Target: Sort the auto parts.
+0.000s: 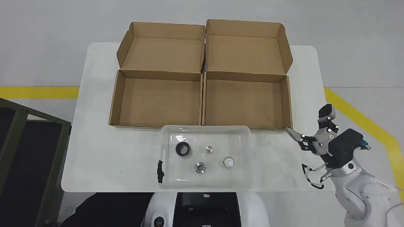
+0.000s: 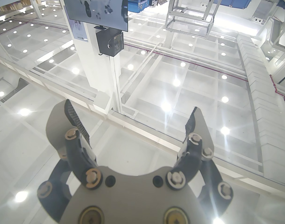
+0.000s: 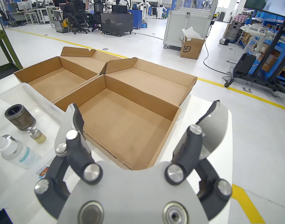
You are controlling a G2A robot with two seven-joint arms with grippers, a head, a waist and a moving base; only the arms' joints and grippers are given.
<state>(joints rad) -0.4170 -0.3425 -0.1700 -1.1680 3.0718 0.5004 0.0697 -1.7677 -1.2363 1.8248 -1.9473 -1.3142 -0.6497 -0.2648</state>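
The right tool (image 3: 144, 108) is released, its two grey fingers spread wide, holding nothing and touching nothing. It hangs off the right-hand edge of the white tabletop (image 1: 95, 157), aimed across it. Just ahead of it in its own wrist view lies the right brown cardboard box (image 3: 130, 122), lid folded back and floor bare. The left brown cardboard box (image 1: 158, 101) sits alongside, the two walls touching. The left tool (image 2: 132, 110) is released as well, its toothed fingers (image 2: 74, 117) far apart and empty, and it points up at a ceiling of white panels and round lights. The auto parts lie in a clear plastic tray (image 1: 243, 132) on the near side of the tabletop, just in front of the seam between the two boxes. The right wrist view gives them side-on: a black cylindrical bushing (image 3: 19, 117) standing on end, a small steel-and-brass fitting (image 3: 36, 135) just beside it, and a small white plastic bottle (image 3: 15, 151) standing upright. The top view adds their layout, with the bushing toward the tray's left, the fitting near its middle, the bottle to the right, and a round silver metal disc (image 1: 200, 167) nearest the robot.
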